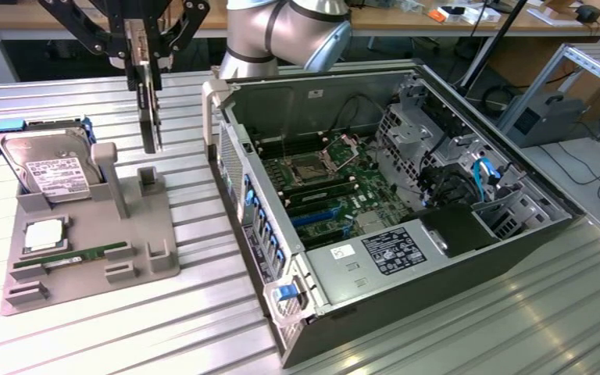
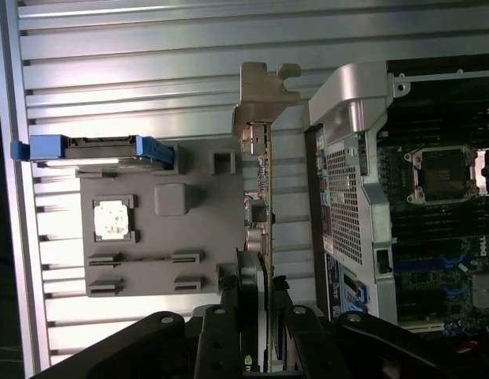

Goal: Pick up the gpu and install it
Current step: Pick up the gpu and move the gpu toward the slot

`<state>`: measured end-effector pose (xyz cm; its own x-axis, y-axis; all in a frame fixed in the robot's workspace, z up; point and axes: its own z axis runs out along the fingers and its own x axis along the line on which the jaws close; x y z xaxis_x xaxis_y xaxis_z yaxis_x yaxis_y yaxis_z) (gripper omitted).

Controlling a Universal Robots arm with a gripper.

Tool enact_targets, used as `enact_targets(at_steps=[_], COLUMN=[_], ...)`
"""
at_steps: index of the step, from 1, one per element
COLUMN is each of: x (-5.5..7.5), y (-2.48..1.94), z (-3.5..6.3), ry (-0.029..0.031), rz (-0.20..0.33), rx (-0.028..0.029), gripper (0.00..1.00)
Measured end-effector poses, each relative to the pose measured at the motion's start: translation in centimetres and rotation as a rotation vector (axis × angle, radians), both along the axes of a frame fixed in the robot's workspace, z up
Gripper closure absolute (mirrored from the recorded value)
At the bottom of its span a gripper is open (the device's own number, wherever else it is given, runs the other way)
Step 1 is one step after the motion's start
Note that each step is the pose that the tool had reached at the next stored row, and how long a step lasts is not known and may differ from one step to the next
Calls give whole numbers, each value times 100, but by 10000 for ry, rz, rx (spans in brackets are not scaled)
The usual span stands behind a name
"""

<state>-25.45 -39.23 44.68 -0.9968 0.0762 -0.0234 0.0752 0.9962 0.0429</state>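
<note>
High above the table, the gripper (image 1: 146,62) is clamped on the top edge of the gpu (image 1: 151,117), a finger pressing on each face. The card hangs straight down from the jaws, upright and seen edge-on, and its lower end looks to be clear of everything. In the wrist view, the gripper (image 2: 264,309) holds the gpu (image 2: 268,205) with its silver bracket (image 2: 260,95) at the far end from the fingers. Directly below the gripper sits a grey parts holder (image 1: 144,234) on the slatted metal table (image 1: 175,328). Farther from the gripper, on that holder, a hard drive (image 1: 44,160) leans upright, with a processor chip (image 1: 44,234) and a RAM stick (image 1: 87,255) lying in front of it in the exterior view. To the gripper's other side, toward the exterior view's right, an open computer case (image 1: 487,234) lies with its motherboard (image 1: 326,187) exposed.
</note>
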Motion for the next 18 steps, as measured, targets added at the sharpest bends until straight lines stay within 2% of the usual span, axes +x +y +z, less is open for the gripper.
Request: enact_targets(at_steps=[18], x=[164], y=[0], z=[0], ry=[1], rz=[0], rx=[-2], gripper=[73])
